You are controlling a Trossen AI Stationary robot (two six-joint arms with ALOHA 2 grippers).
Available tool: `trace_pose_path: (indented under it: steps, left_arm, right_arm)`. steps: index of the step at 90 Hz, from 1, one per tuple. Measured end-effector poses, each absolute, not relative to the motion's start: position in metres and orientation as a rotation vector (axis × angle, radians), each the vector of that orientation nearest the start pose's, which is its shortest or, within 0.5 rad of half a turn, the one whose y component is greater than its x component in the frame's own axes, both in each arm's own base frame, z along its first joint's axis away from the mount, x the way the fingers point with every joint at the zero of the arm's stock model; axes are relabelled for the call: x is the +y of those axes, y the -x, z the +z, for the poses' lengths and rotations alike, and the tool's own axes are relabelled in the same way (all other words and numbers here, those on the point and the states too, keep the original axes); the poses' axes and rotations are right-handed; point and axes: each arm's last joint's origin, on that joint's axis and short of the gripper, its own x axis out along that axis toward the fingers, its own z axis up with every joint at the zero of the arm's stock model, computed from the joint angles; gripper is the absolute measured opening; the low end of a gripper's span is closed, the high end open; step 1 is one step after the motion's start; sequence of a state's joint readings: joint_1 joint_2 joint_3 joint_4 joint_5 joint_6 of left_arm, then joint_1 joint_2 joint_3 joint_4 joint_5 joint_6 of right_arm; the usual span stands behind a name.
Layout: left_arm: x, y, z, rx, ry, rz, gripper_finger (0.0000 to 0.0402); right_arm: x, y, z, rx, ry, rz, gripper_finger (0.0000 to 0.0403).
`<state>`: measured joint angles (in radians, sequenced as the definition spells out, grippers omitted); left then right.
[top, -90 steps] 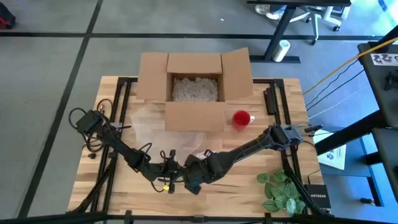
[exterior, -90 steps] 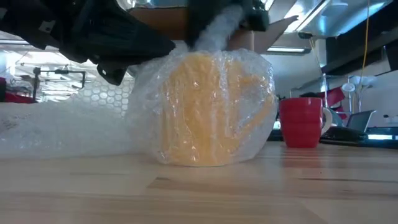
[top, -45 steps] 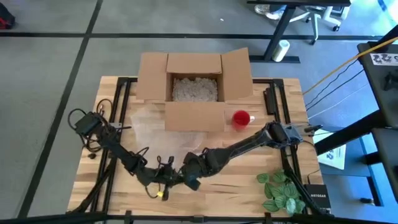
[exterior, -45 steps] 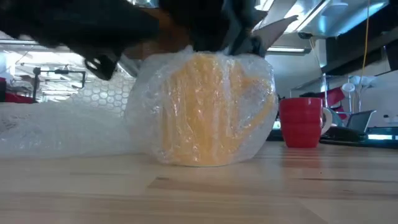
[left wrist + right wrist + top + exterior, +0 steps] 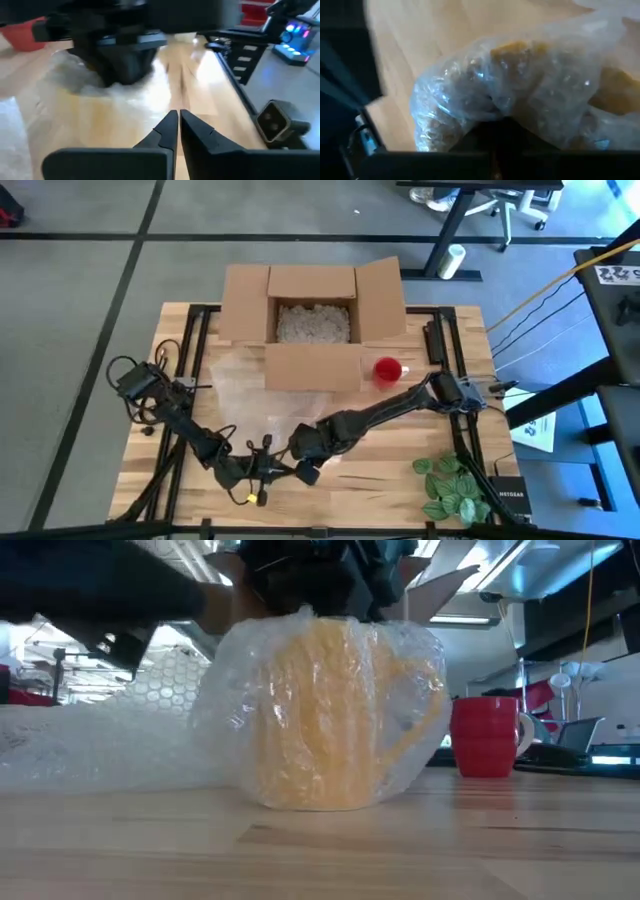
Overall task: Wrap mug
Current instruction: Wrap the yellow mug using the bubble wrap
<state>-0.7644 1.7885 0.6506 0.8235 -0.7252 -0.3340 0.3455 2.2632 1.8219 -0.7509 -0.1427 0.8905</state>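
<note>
Left arm: I see it reaching from the table's left edge toward the near middle; its left gripper (image 5: 262, 471) sits low over the wood, just left of the wrapped mug.
Left gripper state: from its wrist camera I see the two dark fingers (image 5: 167, 131) pressed together with nothing between them.
Bubble wrap: a clear sheet (image 5: 100, 745) trails flat across the table on the left in the low view and rises to cover the mug.
Mug: a yellow mug (image 5: 320, 715), standing upright on the wooden table (image 5: 320, 850) near its front edge, fully bundled in the bubble wrap; its handle points toward the red cup.
Right gripper: I see it (image 5: 305, 446) directly above the wrapped mug, at the end of the right arm that stretches in from the table's right side.
Right gripper state: its wrist camera shows crinkled plastic over yellow pressed right up to the gripper, but I cannot tell whether the fingers are apart or closed.
Cardboard box: open (image 5: 314, 320), at the far middle of the table, holding pale packing fill.
Red cup: upright (image 5: 485, 735), to the right of the mug and apart from it.
Green leaves: at the table's near right corner (image 5: 452, 485).
</note>
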Motion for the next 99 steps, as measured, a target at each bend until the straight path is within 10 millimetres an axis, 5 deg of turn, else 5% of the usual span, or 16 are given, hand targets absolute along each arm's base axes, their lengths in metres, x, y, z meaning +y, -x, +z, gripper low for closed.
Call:
trace_pose_path:
  steps: [34,69,99]
  left_arm:
    - [-0.208,-0.243,0.137,0.235,0.098,-0.005,0.0000]
    - [-0.208,-0.243,0.137,0.233,0.101,-0.005,0.0000]
    - [-0.209,-0.246,0.145,0.168,0.086,-0.018,0.0000]
  right_arm:
    - [0.168,-0.451,0.204,1.271,-0.601,-0.072,0.0000]
    - [0.168,-0.448,0.211,1.306,-0.608,-0.063,0.0000]
    - [0.163,-0.442,0.260,1.283,-0.544,-0.156,0.0000]
